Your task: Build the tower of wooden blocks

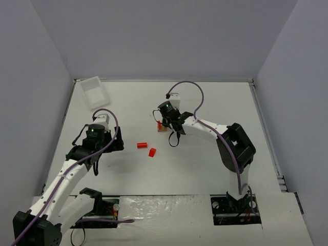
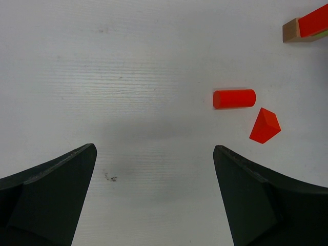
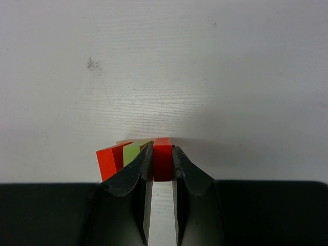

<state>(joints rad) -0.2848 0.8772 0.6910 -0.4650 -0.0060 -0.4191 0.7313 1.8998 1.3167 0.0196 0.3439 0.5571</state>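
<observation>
R hand (image 3: 162,149) pinching red block (image 3: 162,165), green block (image 3: 132,152) adjacent

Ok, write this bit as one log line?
right hand: shut on red block at tower | left hand: open | cylinder, wedge: loose

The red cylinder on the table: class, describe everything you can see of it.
The red cylinder is a small smooth block, evenly bright red, seemingly painted wood. It lies on its side on the white table, one flat round end showing. Only the table touches it: the red wedge block lies close beside it with a gap, the wood block tower stands farther off, and the open left gripper hovers short of it, gripping nothing.
</observation>
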